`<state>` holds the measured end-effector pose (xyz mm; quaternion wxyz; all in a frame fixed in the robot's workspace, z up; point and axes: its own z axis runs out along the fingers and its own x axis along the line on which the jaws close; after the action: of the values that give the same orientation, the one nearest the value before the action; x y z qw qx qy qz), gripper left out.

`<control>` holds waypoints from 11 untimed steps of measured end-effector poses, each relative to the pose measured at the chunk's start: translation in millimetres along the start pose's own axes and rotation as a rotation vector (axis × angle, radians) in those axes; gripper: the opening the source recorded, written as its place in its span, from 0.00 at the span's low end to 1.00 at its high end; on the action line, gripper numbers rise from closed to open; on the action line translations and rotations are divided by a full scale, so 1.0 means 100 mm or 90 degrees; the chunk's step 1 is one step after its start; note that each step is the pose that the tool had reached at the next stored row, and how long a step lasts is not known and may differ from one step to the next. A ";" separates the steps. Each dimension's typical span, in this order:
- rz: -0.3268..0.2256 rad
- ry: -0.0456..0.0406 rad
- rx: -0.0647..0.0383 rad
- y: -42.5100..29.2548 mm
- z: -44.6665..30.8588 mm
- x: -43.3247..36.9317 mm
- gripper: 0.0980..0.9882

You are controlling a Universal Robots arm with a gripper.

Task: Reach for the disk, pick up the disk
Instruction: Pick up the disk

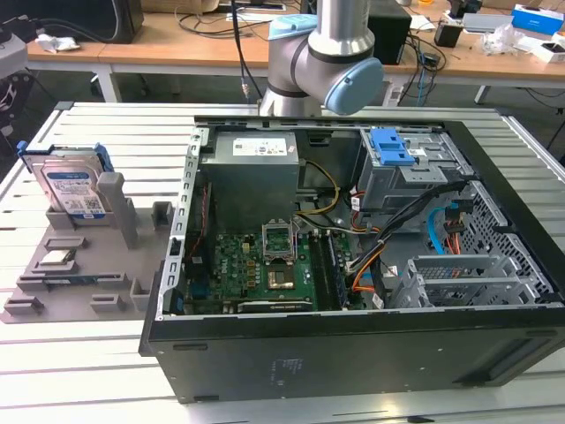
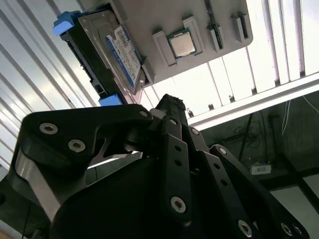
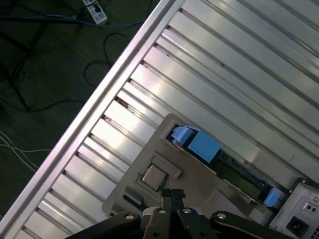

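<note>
Black gripper [image 3: 173, 195] linkage fills the foreground in both wrist views. The fingertips look pressed together, with nothing in them. Beyond it lies the grey tray [image 1: 115, 261], and in that tray's end slot stands the disk [image 1: 74, 189], on its edge, blue rails showing, untouched. Reach is the step in hand, I'd say, and barely begun. The tool hangs well apart from the tray, aimed towards it near the processor chip [image 3: 154, 177]. A grasp calls for jaws opened to span the disk and lined up with it. The arm [image 1: 322, 62] rises behind the open computer case [image 1: 353, 353], well away from the tray.
</note>
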<state>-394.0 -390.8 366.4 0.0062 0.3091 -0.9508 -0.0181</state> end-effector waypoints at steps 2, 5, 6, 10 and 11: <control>-0.009 0.0003 0.000 0.000 0.000 0.000 0.01; -0.029 0.0010 0.000 0.000 0.000 0.000 0.01; -0.033 0.0012 0.000 0.000 0.000 0.000 0.01; -0.071 0.0027 0.000 0.000 0.000 0.000 0.01; -0.079 0.0030 0.000 0.000 0.000 0.000 0.01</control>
<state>-394.0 -390.8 366.4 0.0073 0.3675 -0.9298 -0.0177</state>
